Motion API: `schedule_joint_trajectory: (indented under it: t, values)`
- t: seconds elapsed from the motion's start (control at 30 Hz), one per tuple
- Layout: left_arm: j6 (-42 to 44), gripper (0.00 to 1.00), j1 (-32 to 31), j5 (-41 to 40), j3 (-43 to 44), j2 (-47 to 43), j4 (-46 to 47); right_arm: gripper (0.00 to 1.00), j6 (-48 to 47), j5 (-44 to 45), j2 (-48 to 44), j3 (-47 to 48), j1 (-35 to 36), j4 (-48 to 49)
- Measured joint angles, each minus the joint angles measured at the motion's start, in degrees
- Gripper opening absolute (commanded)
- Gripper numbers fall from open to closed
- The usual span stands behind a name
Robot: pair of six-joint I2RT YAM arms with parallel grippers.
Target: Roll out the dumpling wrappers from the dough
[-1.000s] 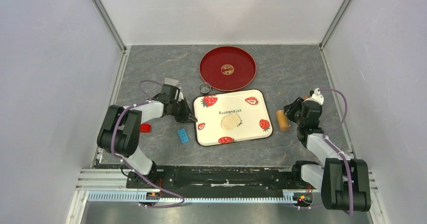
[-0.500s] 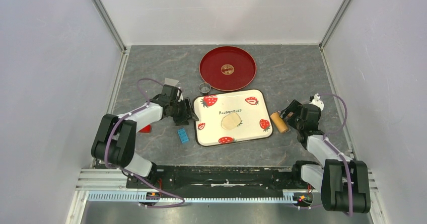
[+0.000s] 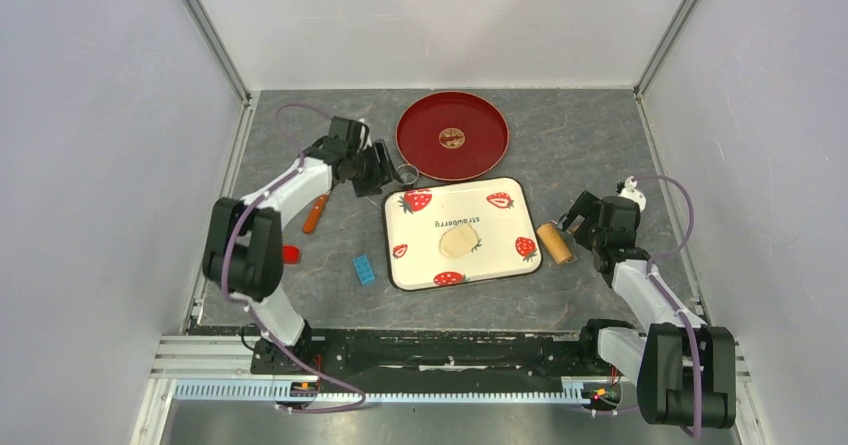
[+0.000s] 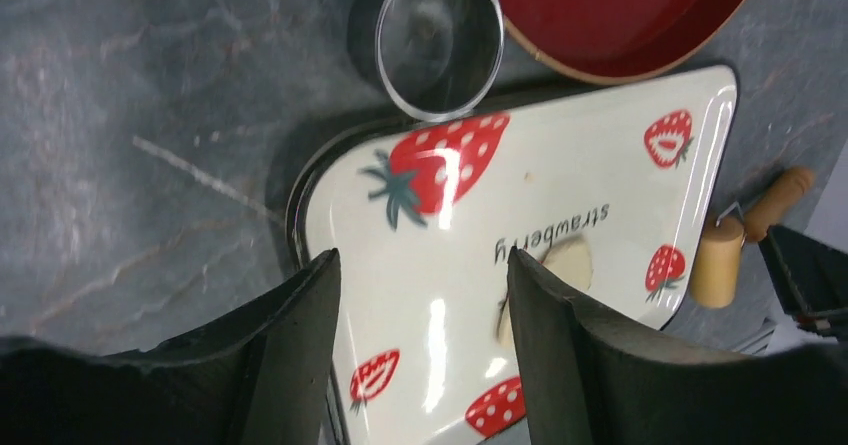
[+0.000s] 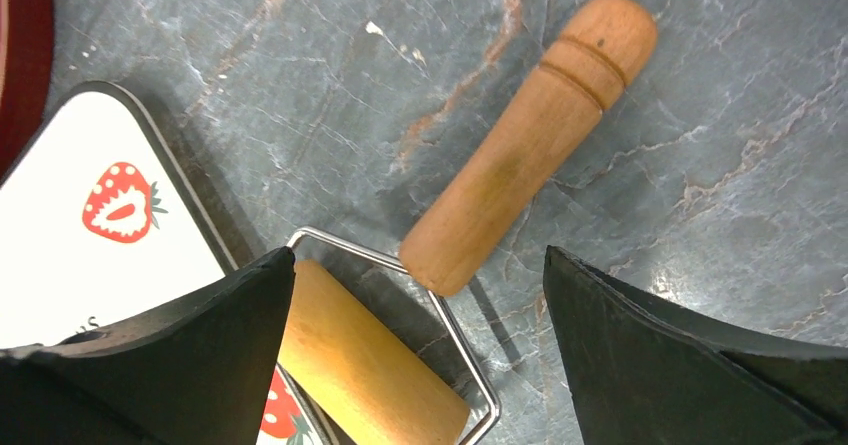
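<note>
A flattened patch of pale dough point(image 3: 460, 241) lies in the middle of the strawberry tray point(image 3: 500, 220); it also shows as dough point(image 4: 572, 262) in the left wrist view. No dumpling wrappers show in any view. My left gripper point(image 3: 388, 169) is open and empty beside the metal ring point(image 3: 406, 174), just off the tray's far left corner. In its wrist view the left gripper point(image 4: 422, 265) hangs over the tray point(image 4: 560, 155), short of the ring point(image 4: 437, 116). My right gripper point(image 3: 573, 227) is open over the wooden roller point(image 3: 556, 242), which lies on the table. The right gripper point(image 5: 418, 265) holds nothing; the roller point(image 5: 365, 365) and its handle point(image 5: 530, 145) rest below.
A round red plate point(image 3: 452, 135) sits behind the tray. An orange-handled tool point(image 3: 316, 212), a small red piece point(image 3: 289, 254) and a blue brick point(image 3: 363, 268) lie left of the tray. White walls enclose the table on three sides.
Both grippers opened. The left one left the tray's left edge and moved back to the metal ring. The right one released the roller beside the tray.
</note>
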Motion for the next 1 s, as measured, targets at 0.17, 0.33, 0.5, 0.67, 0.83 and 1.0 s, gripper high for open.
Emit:
schedule_joint_trajectory:
  t: [0.17, 0.33, 0.5, 0.67, 0.83, 1.0]
  values:
    - [0.00, 0.58, 0.04, -1.31, 10.25, 10.16, -1.49, 0.98, -1.57, -0.63, -0.66, 3.17, 0.00, -2.14]
    - [0.00, 0.48, 0.04, -3.87, 17.86, 17.35, -4.68, 0.98, -2.71, -2.45, -0.63, 5.51, 0.00, -2.95]
    - [0.00, 0.34, 0.04, -4.90, 21.11, 21.31, -6.05, 0.98, -3.17, -4.96, -0.28, 6.21, 0.00, -2.95]
    - [0.31, 0.04, 0.04, -5.49, 21.88, 23.63, -6.45, 0.98, -3.58, -7.23, 1.27, 6.21, 0.00, -2.95]
    - [0.74, 0.02, 0.04, -5.64, 22.58, 23.85, -6.97, 0.98, -3.87, -9.16, 2.10, 6.21, 0.00, -2.91]
    - [1.16, 0.02, 0.04, -5.64, 22.75, 23.76, -7.10, 0.98, -4.04, -10.49, 2.19, 6.21, 0.07, -2.75]
